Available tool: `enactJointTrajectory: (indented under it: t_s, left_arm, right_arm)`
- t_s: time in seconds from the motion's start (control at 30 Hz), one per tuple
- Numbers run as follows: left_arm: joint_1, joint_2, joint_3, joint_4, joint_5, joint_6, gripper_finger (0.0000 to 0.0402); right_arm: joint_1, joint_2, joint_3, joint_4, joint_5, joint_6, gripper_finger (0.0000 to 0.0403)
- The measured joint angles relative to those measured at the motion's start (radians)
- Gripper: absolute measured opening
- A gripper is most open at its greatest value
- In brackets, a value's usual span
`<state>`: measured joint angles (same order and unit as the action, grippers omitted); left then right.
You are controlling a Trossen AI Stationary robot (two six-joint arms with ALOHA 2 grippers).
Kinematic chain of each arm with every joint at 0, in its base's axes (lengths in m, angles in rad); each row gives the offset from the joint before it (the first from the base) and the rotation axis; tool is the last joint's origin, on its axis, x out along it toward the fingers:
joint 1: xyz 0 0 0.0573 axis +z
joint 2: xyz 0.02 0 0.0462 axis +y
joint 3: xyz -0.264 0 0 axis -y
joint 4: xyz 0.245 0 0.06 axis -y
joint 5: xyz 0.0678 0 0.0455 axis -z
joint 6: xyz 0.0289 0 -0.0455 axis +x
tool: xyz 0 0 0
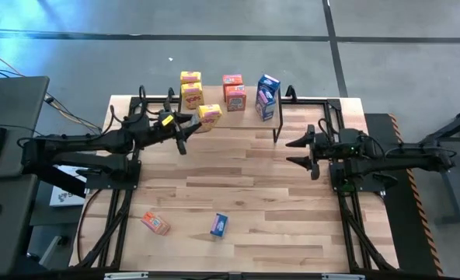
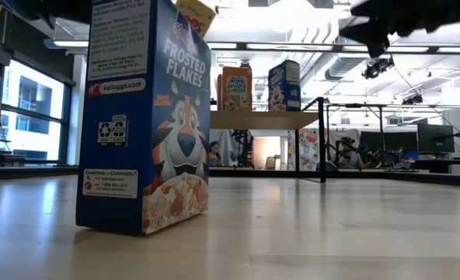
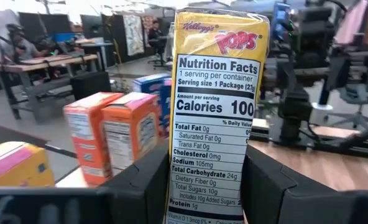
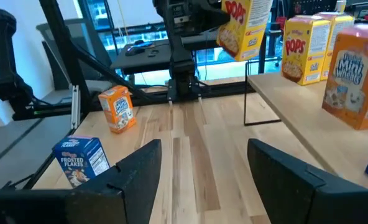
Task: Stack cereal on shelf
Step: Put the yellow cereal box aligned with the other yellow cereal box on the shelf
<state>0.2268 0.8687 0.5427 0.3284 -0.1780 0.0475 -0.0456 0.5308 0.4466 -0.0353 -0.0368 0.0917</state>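
Note:
My left gripper is shut on a yellow cereal box and holds it in the air by the near left part of the shelf. On the shelf's wood top stand several more cereal boxes, upright on their bases: two yellow, two orange-red and two blue. An orange-red box and a blue box rest on the table near its front edge. My right gripper hangs open to the right of the shelf, with nothing between its fingers. My left gripper pinches the yellow box between its two fingers by its two broad faces, at the lower part of the box. The narrow nutrition panel faces the wrist. The fingers come level from the table's left. The box stands roughly upright, lifted clear.
The shelf stands on thin black legs at the table's far side. Bare wood tabletop lies between the two arms. Black frames of the arm stands run along both side edges. People sit at desks in the room beyond.

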Motion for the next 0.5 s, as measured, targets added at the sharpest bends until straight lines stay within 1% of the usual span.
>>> enactJointTrajectory:
  t_s: [0.07, 0.2, 0.37, 0.5]
  left_arm:
    - [0.02, 0.001, -0.028, 0.043, 0.004, 0.0, 0.0149]
    - [0.066, 0.0, -0.083, 0.138, 0.047, -0.001, 0.0149]
    - [0.119, 0.001, -0.109, 0.169, 0.077, -0.009, 0.0149]
    - [0.144, 0.0, -0.121, 0.217, 0.139, -0.01, 0.0149]
  right_arm:
    - [0.0, -0.032, -0.049, 0.024, 0.0, 0.017, 0.0232]
    - [0.0, -0.073, -0.13, 0.062, 0.001, 0.042, 0.0232]
    - [0.0, -0.1, -0.243, 0.186, 0.004, 0.071, 0.0232]
    - [0.0, -0.115, -0.316, 0.279, 0.007, 0.088, 0.0232]
